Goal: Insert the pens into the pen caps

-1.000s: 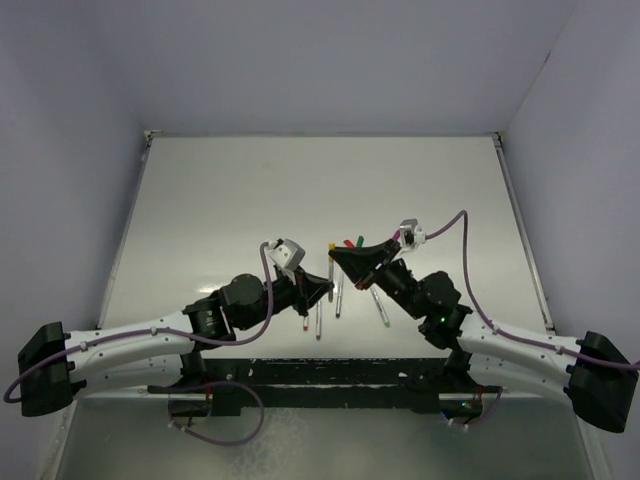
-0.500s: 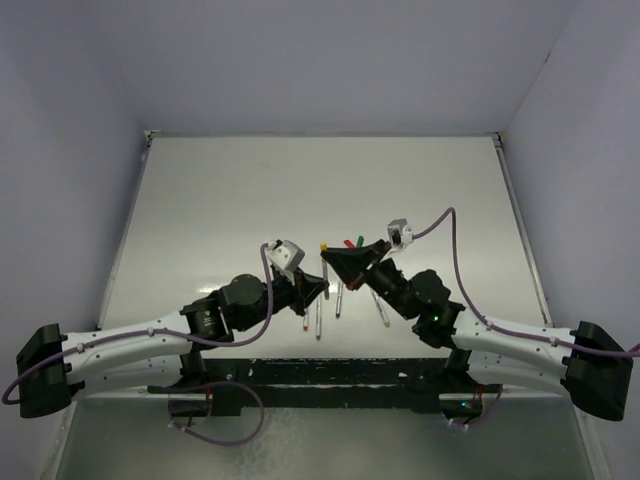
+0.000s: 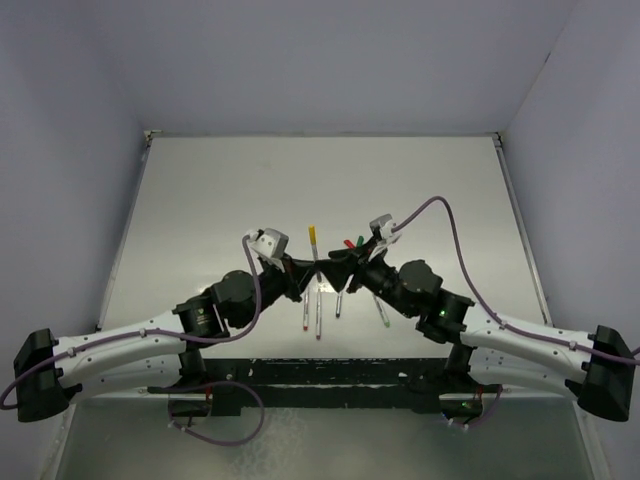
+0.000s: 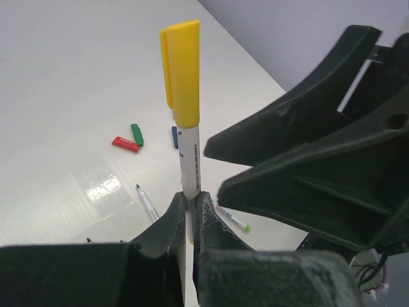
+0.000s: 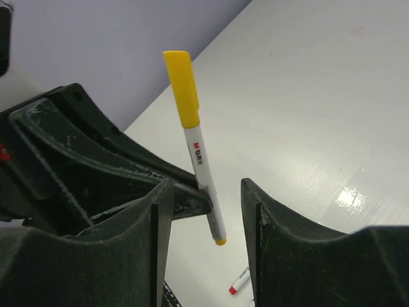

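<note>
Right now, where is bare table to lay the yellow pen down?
The far half of the table, beyond the caps to the back wall, is bare, as are both side margins outside the arms. Crowded: the centre strip around the left end effector, holding the yellow pen, and right end effector, where loose pens lie.

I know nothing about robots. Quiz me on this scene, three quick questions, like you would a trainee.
1. Which one grips the white pen wearing the yellow plastic cap? A the left tool, B the right tool, C neither.
2. True or false: the right tool is shut on that pen.
3. Fill in: loose on the white table lie a small red plastic cap, a blue cap and a ____ cap.
Key: 1 A, clamped low on the barrel. 2 False, its jaws stand open beside the pen. 3 green cap.
</note>
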`<action>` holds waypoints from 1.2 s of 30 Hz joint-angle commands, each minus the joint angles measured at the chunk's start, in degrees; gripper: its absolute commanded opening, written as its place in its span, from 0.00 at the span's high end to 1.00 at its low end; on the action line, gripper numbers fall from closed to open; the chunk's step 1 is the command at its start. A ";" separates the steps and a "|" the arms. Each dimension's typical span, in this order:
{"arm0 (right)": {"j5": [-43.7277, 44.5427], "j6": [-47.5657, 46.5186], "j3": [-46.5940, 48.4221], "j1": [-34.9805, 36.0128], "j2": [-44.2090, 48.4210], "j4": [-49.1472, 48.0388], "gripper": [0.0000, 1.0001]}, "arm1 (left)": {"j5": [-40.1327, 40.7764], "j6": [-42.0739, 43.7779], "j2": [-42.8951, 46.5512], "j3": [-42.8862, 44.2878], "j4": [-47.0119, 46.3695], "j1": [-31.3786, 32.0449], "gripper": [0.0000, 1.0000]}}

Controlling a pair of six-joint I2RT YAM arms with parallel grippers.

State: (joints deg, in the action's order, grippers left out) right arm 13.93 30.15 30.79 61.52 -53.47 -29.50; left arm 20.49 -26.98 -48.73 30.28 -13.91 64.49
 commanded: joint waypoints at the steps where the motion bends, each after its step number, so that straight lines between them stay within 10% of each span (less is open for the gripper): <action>1: -0.38 -3.95 4.85 0.86 2.99 7.36 0.48 | 6.46 -3.70 0.82 -0.34 0.18 -0.33 1.00; 7: 5.82 -1.17 2.69 0.85 7.95 10.15 0.21 | 10.14 -4.70 -1.09 2.25 9.50 -2.92 1.00; 12: 14.78 3.86 -0.75 0.73 12.17 9.92 0.01 | -5.34 -7.35 -4.77 4.01 13.09 -18.20 1.00; 23: 23.69 0.01 1.77 0.72 10.96 16.46 0.00 | -20.57 -6.71 -23.35 11.44 14.76 -34.85 1.00; 36: 28.09 2.46 1.34 0.71 10.53 24.60 0.01 | -15.58 -1.41 -40.99 26.08 27.96 -37.49 1.00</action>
State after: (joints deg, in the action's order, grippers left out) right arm 38.61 31.51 29.89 62.19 -42.74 -7.44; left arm 3.31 -30.35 -87.53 52.31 10.61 27.73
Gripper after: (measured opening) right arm 0.998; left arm 0.033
